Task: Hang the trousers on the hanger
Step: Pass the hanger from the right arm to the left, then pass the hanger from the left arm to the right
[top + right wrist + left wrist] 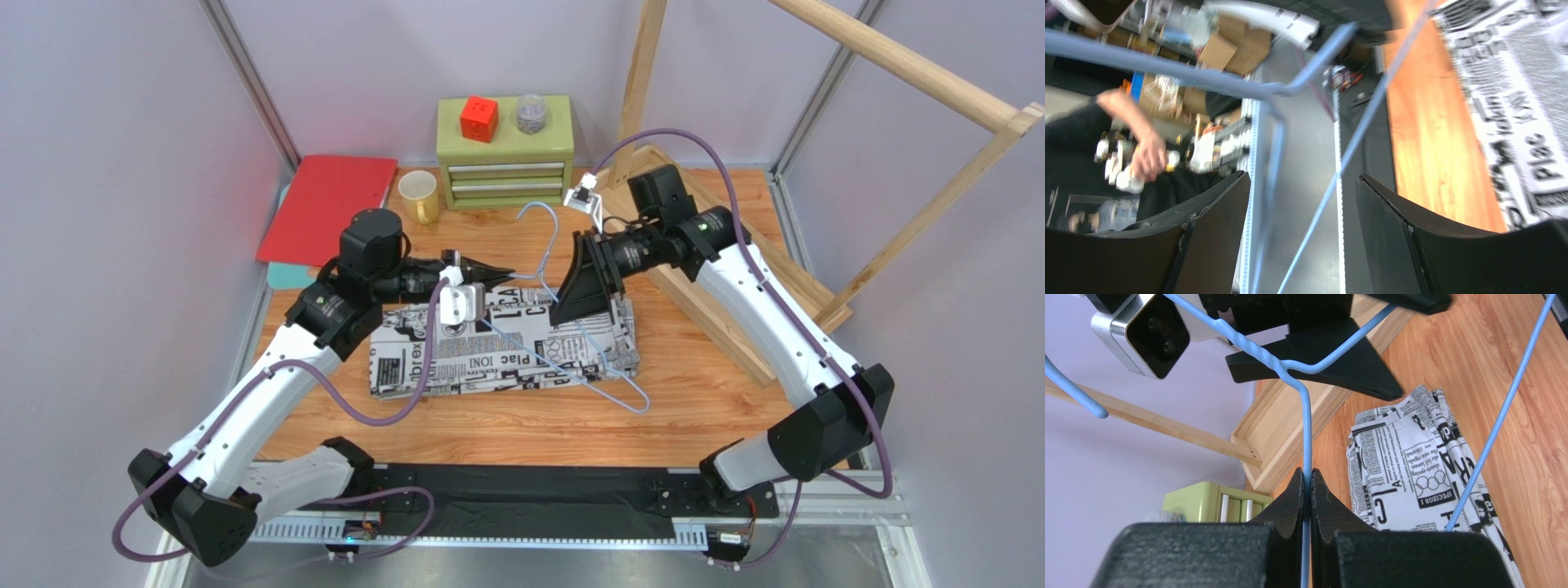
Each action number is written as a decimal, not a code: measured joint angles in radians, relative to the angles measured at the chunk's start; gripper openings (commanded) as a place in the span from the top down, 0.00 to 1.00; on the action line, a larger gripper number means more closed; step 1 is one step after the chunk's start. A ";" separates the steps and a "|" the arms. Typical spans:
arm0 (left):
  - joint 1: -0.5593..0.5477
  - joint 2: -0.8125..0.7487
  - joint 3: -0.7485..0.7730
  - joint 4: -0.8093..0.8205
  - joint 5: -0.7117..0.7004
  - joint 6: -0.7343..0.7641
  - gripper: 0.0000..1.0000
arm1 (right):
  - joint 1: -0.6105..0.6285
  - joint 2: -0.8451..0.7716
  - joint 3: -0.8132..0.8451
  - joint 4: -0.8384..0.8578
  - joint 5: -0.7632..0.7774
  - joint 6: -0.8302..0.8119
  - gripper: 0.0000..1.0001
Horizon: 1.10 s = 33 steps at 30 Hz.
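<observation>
The trousers [503,349], white with black newspaper print, lie folded flat in the middle of the table; they also show in the left wrist view [1407,471] and the right wrist view [1524,104]. The pale blue wire hanger [551,239] stands tilted above them, hook toward the back. My left gripper [491,270] is shut on one hanger wire [1306,429], pinched between its fingertips [1298,484]. My right gripper [589,288] is open just right of it. The blurred hanger wires [1278,147] pass between its spread fingers [1223,214] without touching them.
A wooden rack frame [736,306] leans at the back right. At the back stand a green drawer cabinet [505,153] with a red cube [478,119] and a clear jar [530,113], a yellow mug [420,194] and a red folder [325,208].
</observation>
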 measured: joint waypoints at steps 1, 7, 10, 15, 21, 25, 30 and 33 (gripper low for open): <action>0.000 -0.001 -0.001 0.001 -0.003 0.000 1.00 | -0.021 0.000 -0.002 0.016 0.013 0.024 0.32; 0.000 0.002 -0.002 0.001 -0.013 -0.006 1.00 | -0.115 -0.032 -0.057 0.185 0.056 0.193 0.41; 0.000 0.015 -0.002 0.001 -0.013 -0.008 1.00 | -0.109 -0.075 -0.092 0.283 0.049 0.271 0.45; 0.000 0.035 -0.002 0.001 -0.002 -0.009 1.00 | -0.075 -0.134 -0.118 0.345 0.042 0.307 0.46; 0.001 0.065 0.024 -0.034 0.046 -0.010 1.00 | -0.053 -0.136 -0.118 0.306 0.075 0.237 0.57; 0.003 0.089 0.056 -0.068 0.073 -0.011 1.00 | -0.049 -0.132 -0.118 0.252 0.093 0.168 0.75; 0.016 0.122 0.087 -0.084 0.104 -0.034 1.00 | -0.035 -0.128 -0.118 0.202 0.096 0.127 1.00; 0.020 0.134 0.094 -0.098 0.136 -0.036 0.97 | -0.025 -0.128 -0.124 0.176 0.107 0.114 1.00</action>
